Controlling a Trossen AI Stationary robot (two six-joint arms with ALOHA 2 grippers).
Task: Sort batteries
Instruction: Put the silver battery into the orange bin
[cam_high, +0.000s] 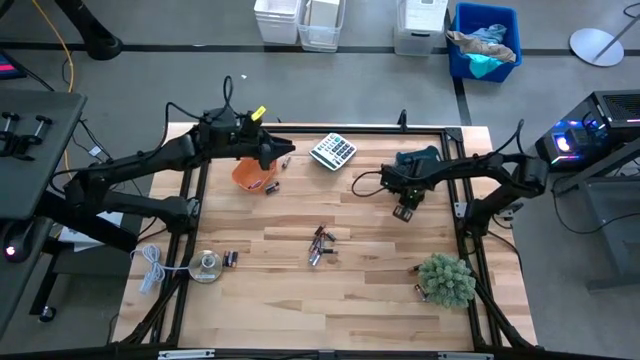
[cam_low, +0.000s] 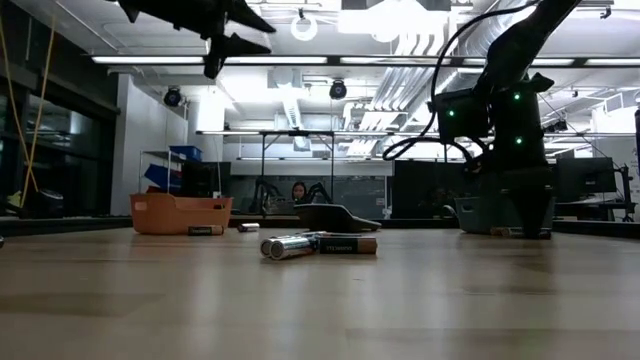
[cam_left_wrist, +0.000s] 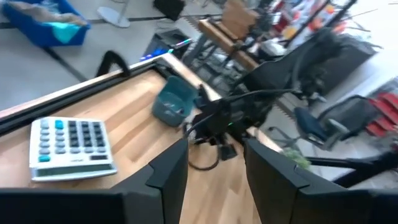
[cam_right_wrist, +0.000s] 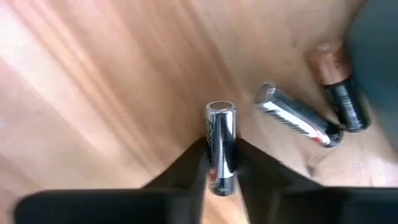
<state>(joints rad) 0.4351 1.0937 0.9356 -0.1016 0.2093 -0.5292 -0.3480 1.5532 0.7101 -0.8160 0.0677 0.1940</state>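
Observation:
Several small dark and silvery batteries lie on their sides in the middle of the table (cam_high: 320, 245) (cam_low: 318, 244). Others lie beside the orange bowl (cam_high: 250, 172), by the clear disc (cam_high: 206, 266) and near the plant (cam_high: 447, 280). My right gripper (cam_high: 404, 210) (cam_right_wrist: 221, 165) hangs in front of the teal bowl (cam_high: 420, 160), shut on a silvery battery (cam_right_wrist: 221, 143). Below it, two more batteries (cam_right_wrist: 295, 118) (cam_right_wrist: 339, 93) lie on the wood. My left gripper (cam_high: 285, 152) (cam_left_wrist: 214, 171) is open and empty, raised high beside the orange bowl. My right gripper pinches the silvery battery by its rear half (cam_right_wrist: 219, 171) between its two fingers. The fingers come from above, pointing down, and the battery lies across them. Its shiny end cap (cam_right_wrist: 221, 107) sticks out from between the fingertips.
A grey calculator (cam_high: 333, 151) (cam_left_wrist: 69, 148) lies at the far edge between the two bowls. The green plant stands in the near right corner. The clear disc and a coiled white cable (cam_high: 152, 268) lie near left. A black frame borders the table.

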